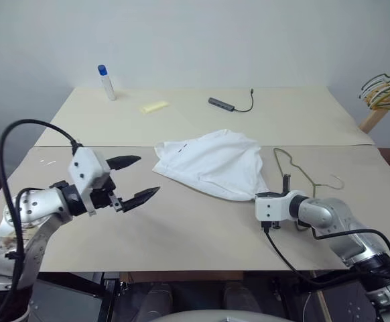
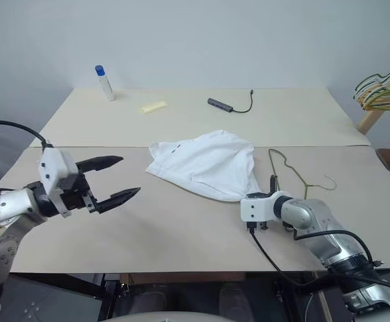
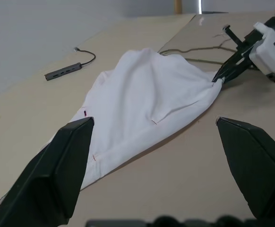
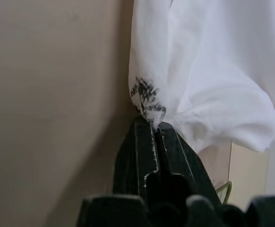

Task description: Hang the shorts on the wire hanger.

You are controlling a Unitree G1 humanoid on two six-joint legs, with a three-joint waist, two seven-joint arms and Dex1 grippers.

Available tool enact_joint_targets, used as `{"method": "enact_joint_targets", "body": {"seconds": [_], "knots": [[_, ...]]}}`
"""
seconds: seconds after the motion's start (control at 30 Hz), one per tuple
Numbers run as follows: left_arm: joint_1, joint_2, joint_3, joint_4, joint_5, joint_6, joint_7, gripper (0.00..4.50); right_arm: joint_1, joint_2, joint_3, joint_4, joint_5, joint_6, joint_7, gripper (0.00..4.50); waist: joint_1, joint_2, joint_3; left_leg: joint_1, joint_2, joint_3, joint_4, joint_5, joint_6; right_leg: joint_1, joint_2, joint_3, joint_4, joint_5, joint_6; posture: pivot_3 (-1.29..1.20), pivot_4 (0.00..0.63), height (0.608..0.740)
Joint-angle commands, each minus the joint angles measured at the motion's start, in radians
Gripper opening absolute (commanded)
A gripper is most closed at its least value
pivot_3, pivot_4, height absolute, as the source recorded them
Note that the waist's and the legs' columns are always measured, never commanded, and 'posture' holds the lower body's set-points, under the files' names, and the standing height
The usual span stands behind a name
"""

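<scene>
Shorts (image 1: 212, 163) lie mid-frame, long axis upper left to lower right. Right gripper (image 1: 285, 182) pinches their lower-right corner; wire hanger (image 1: 301, 169) just beside. Left gripper (image 1: 136, 178) spread, well apart, left.

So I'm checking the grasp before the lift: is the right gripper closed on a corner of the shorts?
Yes, the right gripper is shut, pinching the gathered corner of the shorts between its fingertips.

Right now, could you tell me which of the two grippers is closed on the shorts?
The right gripper: shut on the corner of the shorts beside the wire hanger. The left gripper hovers open, apart from them.
</scene>
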Motion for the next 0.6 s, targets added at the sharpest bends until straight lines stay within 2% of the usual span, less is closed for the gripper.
{"method": "enact_joint_targets", "body": {"seconds": [0.03,0.2,0.33,0.43,0.53,0.57,0.6], "knots": [[-0.014,0.030,-0.119,0.069,0.226,-0.142,0.032,4.50,0.006,-0.023,-0.060,-0.057,0.039,-0.019,0.002,0.01,0.001,0.000,0.000,0.000,0.000,0.000,0.000,0.000,0.000,0.000,0.000,0.000,0.000,0.000,0.000,-0.08,0.000,0.740],[-0.151,-0.019,-0.299,0.325,0.477,-0.344,0.091,4.50,0.056,-0.073,-0.104,-0.106,0.112,-0.070,0.040,0.01,0.005,0.000,0.000,0.000,-0.001,0.000,0.000,0.000,0.000,0.001,0.000,-0.001,0.000,0.000,0.000,-0.12,0.000,0.740],[-0.336,-0.086,-0.433,0.660,0.695,-0.571,0.205,4.50,0.086,-0.090,-0.130,-0.130,0.145,-0.076,0.058,0.01,0.001,0.000,0.000,0.000,-0.001,0.000,0.000,0.000,0.000,0.001,0.000,-0.001,-0.001,0.000,0.000,-0.15,0.000,0.740],[-0.440,-0.140,-0.486,0.862,0.793,-0.662,0.287,4.50,0.096,-0.087,-0.140,-0.147,0.149,-0.068,0.057,0.01,-0.009,-0.001,0.000,-0.001,-0.001,0.000,0.000,0.000,0.000,0.000,0.000,-0.001,0.000,0.000,0.001,-0.18,0.000,0.740],[-0.493,-0.178,-0.523,0.997,0.837,-0.704,0.301,4.50,0.108,-0.087,-0.153,-0.173,0.160,-0.051,0.064,0.01,-0.033,-0.001,0.000,-0.002,-0.001,0.000,0.000,0.000,0.000,-0.001,-0.001,-0.001,-0.001,0.000,0.001,-0.21,0.000,0.740],[-0.500,-0.187,-0.529,1.024,0.839,-0.711,0.293,4.31,0.111,-0.088,-0.157,-0.179,0.162,-0.047,0.066,0.00,-0.034,-0.001,0.000,-0.002,-0.001,0.000,0.000,0.000,0.000,-0.002,-0.001,0.000,0.000,0.000,0.001,-0.21,0.000,0.740],[-0.513,-0.198,-0.536,1.058,0.851,-0.713,0.304,4.31,0.115,-0.087,-0.163,-0.187,0.164,-0.040,0.064,0.00,-0.050,-0.001,-0.001,-0.002,-0.001,0.000,0.000,0.000,0.000,-0.002,-0.001,0.000,0.000,0.000,0.001,-0.23,0.000,0.740]]}}
